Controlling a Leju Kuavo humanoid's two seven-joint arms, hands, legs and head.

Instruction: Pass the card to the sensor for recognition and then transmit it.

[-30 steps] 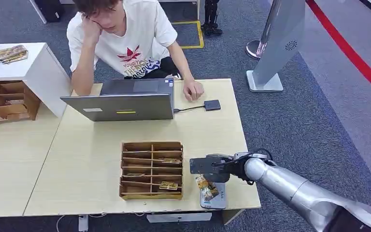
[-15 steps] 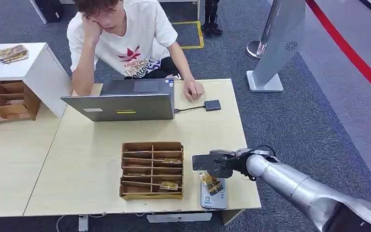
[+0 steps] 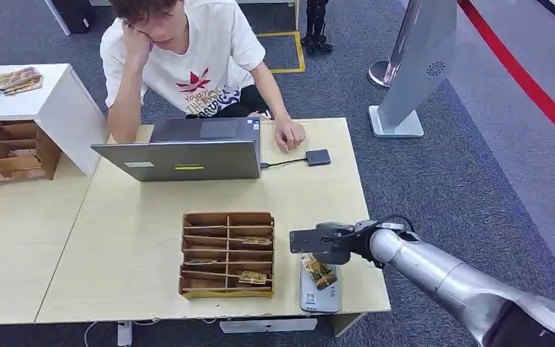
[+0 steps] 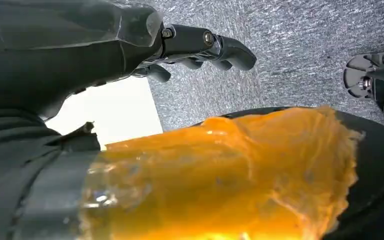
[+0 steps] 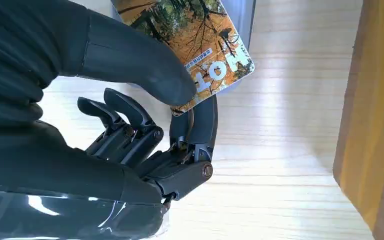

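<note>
Grey carpet surrounds a pale wooden worktop (image 3: 152, 238) where a person (image 3: 181, 58) sits behind a laptop (image 3: 181, 159). Near the front edge stands a wooden tray (image 3: 226, 254) of slots, and just beside it lies a flat grey sensor (image 3: 319, 293). The right robot hand (image 3: 325, 246) pinches a card (image 3: 319, 273) between its thumb and a finger, the printed face showing in the right wrist view (image 5: 190, 45), and holds it over the sensor. Whether card and sensor touch cannot be told. The left robot hand (image 4: 200, 47) hangs over the carpet with its fingers open, holding nothing.

The step in hand looks to be the reading. To do it well, the card should lie flat and centred over the sensor, held steady in a firm pinch until it reads, and only then be carried across towards the person.
</note>
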